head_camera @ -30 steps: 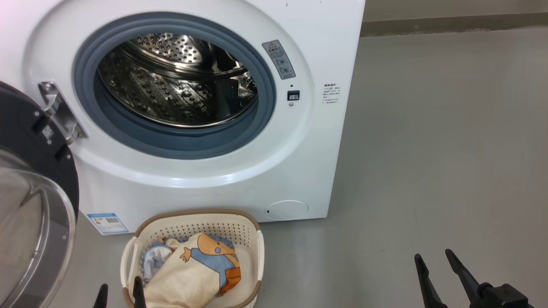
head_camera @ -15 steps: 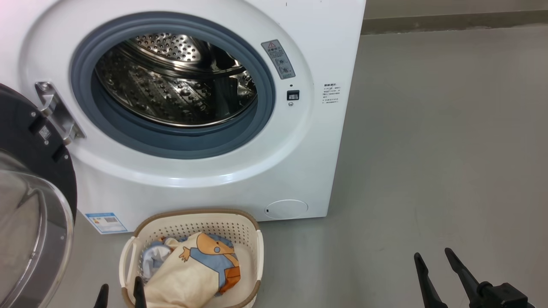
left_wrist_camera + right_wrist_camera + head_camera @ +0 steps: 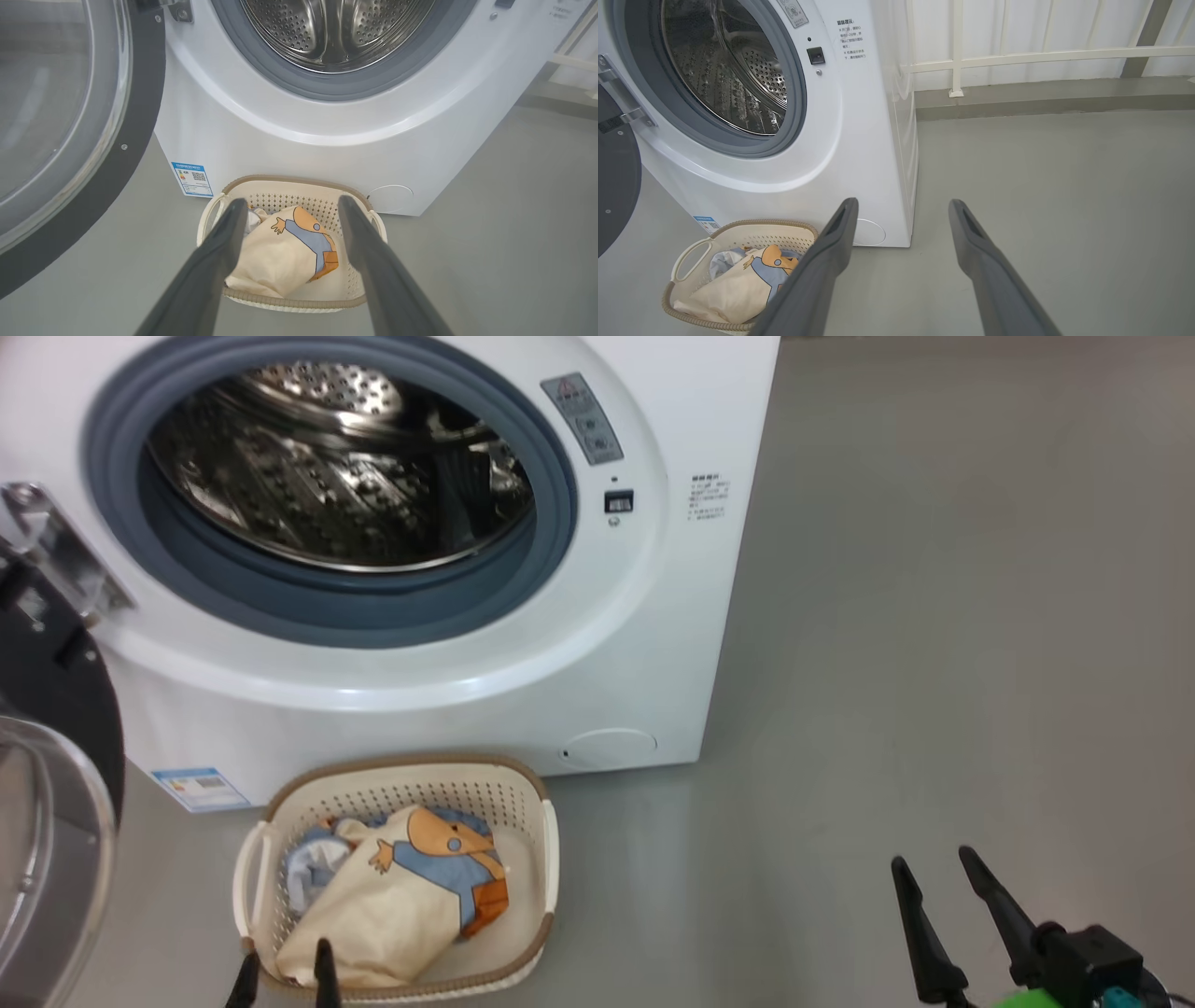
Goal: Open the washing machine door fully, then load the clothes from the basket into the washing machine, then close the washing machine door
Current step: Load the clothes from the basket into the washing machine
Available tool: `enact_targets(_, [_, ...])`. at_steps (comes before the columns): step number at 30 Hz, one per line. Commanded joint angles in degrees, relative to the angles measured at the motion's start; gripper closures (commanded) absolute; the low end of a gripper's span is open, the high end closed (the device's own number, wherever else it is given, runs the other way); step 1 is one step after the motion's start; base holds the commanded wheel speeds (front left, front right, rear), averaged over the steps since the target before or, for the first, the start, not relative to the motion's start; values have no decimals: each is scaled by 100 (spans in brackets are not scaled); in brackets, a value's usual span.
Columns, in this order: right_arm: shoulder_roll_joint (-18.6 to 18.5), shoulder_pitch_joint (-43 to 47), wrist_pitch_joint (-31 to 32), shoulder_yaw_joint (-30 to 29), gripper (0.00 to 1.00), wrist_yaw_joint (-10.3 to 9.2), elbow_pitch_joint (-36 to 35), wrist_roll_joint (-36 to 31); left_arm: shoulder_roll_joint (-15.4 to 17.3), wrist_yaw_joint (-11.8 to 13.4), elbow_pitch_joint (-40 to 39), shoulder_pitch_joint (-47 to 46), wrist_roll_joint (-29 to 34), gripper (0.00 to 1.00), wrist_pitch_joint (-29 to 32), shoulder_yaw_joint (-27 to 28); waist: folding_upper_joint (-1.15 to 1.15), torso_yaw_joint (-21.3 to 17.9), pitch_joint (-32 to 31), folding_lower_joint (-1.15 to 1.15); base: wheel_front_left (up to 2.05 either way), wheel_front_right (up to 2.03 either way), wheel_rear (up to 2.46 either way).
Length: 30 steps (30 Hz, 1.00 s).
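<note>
The washing machine (image 3: pixel 644 635) stands with its steel drum (image 3: pixel 327 476) bare. Its door (image 3: pixel 75 709) is swung open to the left, black rim and glass bowl facing me. On the floor in front sits the basket (image 3: pixel 546 859), holding a cream garment (image 3: pixel 373 915) with a blue-and-orange cartoon print over a light blue one (image 3: pixel 303 873). My left gripper (image 3: pixel 285 975) is open, its tips at the basket's near rim. In the left wrist view this gripper (image 3: pixel 292 201) frames the cream garment (image 3: pixel 271 261). My right gripper (image 3: pixel 934 873) is open over bare floor, to the right.
Grey floor (image 3: pixel 934 616) stretches right of the machine. In the right wrist view a white railing (image 3: pixel 1017 56) and a low kerb run behind it. The open door (image 3: pixel 131 140) takes up the space left of the basket (image 3: pixel 289 303).
The whole head picture has shifted up and left, so the camera has moved. Both grippers stay open, and the basket and clothes lie as before.
</note>
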Motion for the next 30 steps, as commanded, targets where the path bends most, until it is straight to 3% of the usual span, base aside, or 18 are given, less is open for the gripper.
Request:
enact_targets(1, [-27,-294,-69,190,0,9,-167,40,58,-74,39,-451,30,0,-37,99,0,-143,478,0,0,0,0])
enact_targets(8, [-17,-684,-69,305,0,9,-200,107,161,-270,985,-1336,5,0,26,34,0,-328,1281,0,0,0,0])
enact_targets(22, [-147,-1387,-69,485,0,9,-311,274,747,-682,3136,-3303,385,0,217,-433,0,-666,2585,0,0,0,0])
enact_targets(30, [-108,-1534,-69,393,0,9,-415,362,997,-729,4213,-4138,370,0,99,-420,0,-869,3121,0,0,0,0])
